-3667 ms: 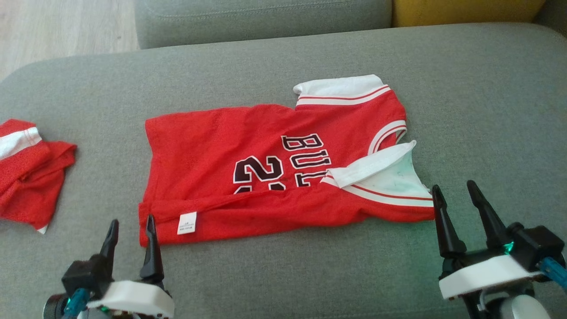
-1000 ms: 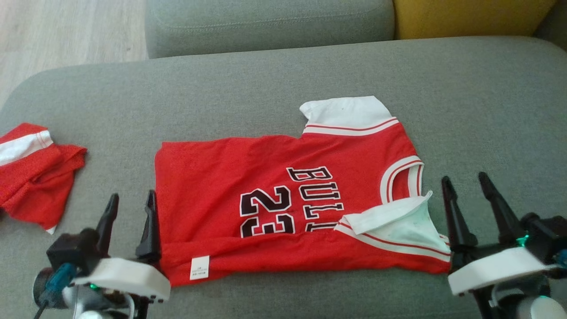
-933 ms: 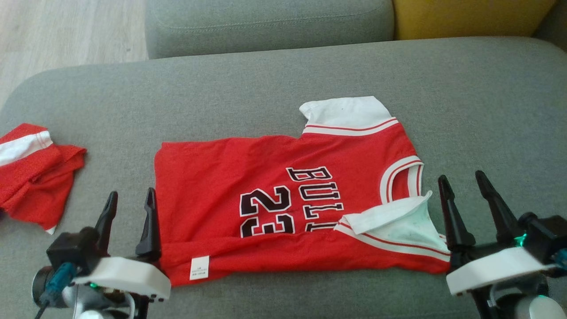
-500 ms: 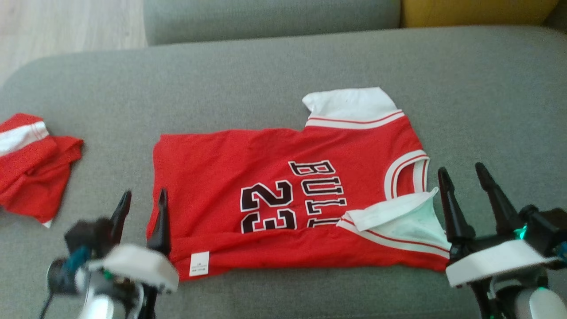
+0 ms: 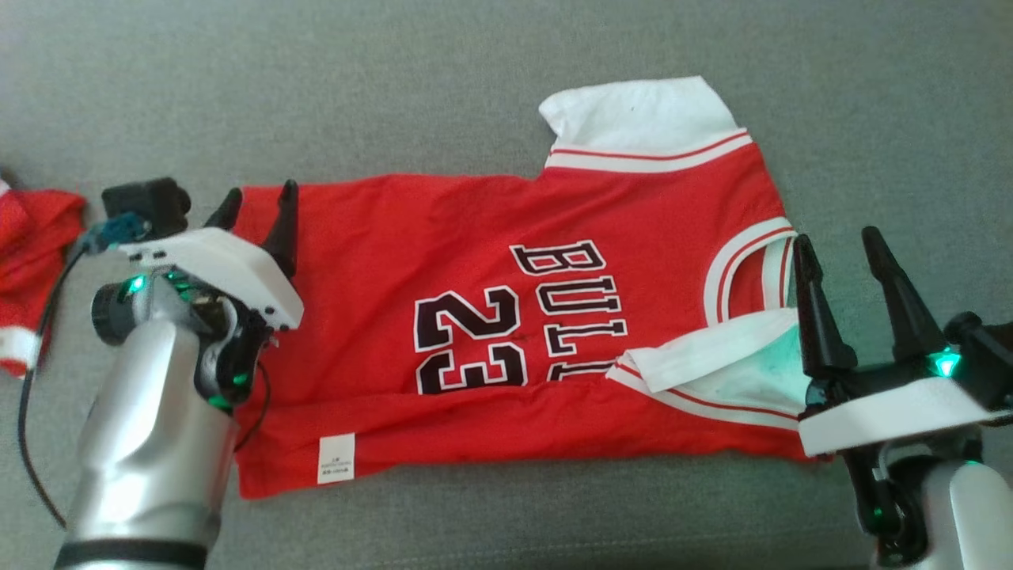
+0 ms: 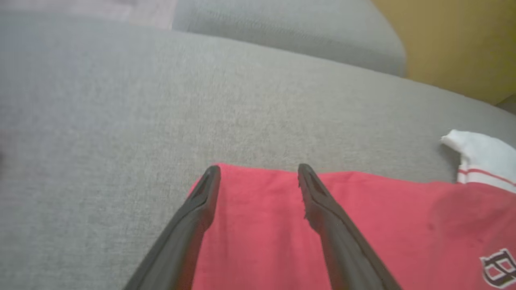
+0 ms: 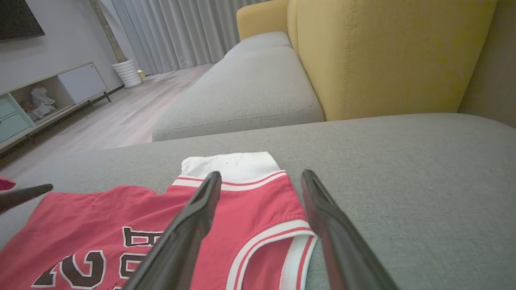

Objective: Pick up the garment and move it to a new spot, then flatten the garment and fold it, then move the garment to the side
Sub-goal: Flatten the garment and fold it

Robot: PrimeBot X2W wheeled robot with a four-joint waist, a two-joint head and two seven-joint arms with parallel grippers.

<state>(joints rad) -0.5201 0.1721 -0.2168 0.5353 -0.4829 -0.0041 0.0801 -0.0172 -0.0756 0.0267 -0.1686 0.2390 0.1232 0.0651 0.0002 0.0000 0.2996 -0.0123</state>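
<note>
The garment (image 5: pixel 475 237), a red jersey with white trim and "23" in black, lies spread on the grey sofa seat (image 5: pixel 396 79). Its near hem is folded up, showing a white label (image 5: pixel 335 459), and its near shoulder strap (image 5: pixel 712 364) is flipped over. My left gripper (image 5: pixel 259 194) hovers open over the jersey's far left corner; in the left wrist view the left gripper (image 6: pixel 258 169) has its tips at the red cloth's (image 6: pixel 403 225) far edge. My right gripper (image 5: pixel 837 241) stands open at the collar end, empty. In the right wrist view the right gripper (image 7: pixel 261 175) points across the jersey (image 7: pixel 100 213).
Another red and white garment (image 5: pixel 32 237) lies bunched at the seat's left end. Beyond the seat stand a second grey cushion (image 7: pixel 250 88) and a yellow backrest (image 7: pixel 383 52). A wooden floor (image 7: pixel 121 121) and a low cabinet (image 7: pixel 48 96) lie farther off.
The head camera has tilted down and closer. My left gripper has moved forward from the jersey's near left corner to its far left corner. The right gripper has held its place by the collar.
</note>
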